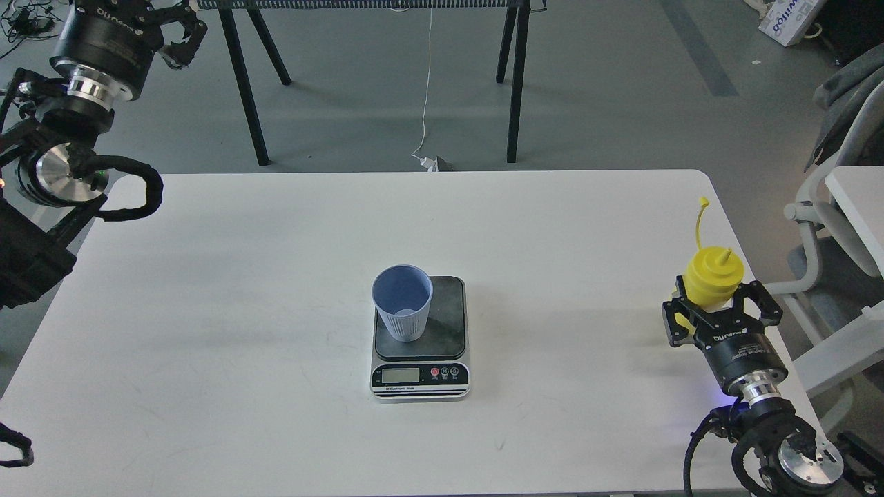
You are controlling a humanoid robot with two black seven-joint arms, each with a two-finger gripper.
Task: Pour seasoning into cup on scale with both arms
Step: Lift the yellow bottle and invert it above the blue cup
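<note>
The light-blue cup (402,301) stands upright on the left half of the dark platform of the scale (442,345) at the table's middle. The yellow seasoning bottle (711,277) stands upright near the table's right edge, with its nozzle and cap strap pointing up. My right gripper (719,310) is shut around the bottle's body from the near side, and its lower part is hidden behind the fingers. My left gripper (181,31) is raised at the far left, beyond the table's back edge. It is open, empty and far from the cup.
The white table (276,276) carries only the scale, the cup and the bottle. A grey chair (829,228) and a second white tabletop stand just beyond the right edge. Black trestle legs (514,83) and a white cable stand on the floor behind.
</note>
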